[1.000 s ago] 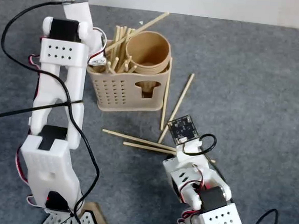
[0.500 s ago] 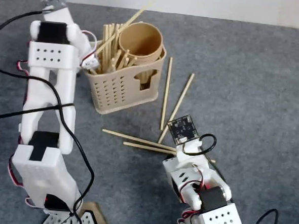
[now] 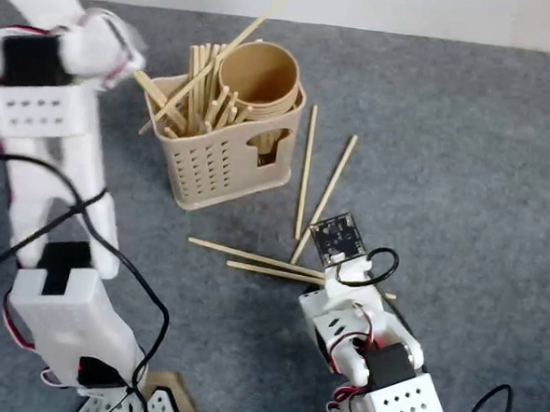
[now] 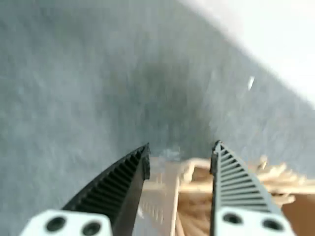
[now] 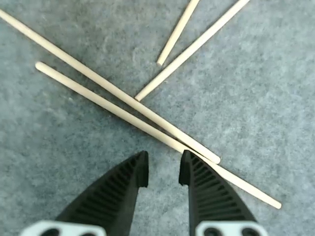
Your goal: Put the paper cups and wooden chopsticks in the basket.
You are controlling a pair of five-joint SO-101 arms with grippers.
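Grey carpet point(image 3: 466, 134) holds loose chopsticks point(image 3: 253, 258) beside the basket point(image 3: 223, 170); left fingers point(image 4: 123, 172) gape wide, right fingers point(image 5: 125, 182) narrow.

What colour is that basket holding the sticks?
Pale beige, with rows of small holes in its walls; the high view shows the basket best.

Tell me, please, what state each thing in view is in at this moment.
basket: upright on the table, partly filled
paper cups: nested, standing in the basket
chopsticks in the basket: on end, leaning
loose chopsticks: four lying flat on the table, outside the basket
left gripper: open, empty, by the basket
right gripper: open, empty, over the loose chopsticks
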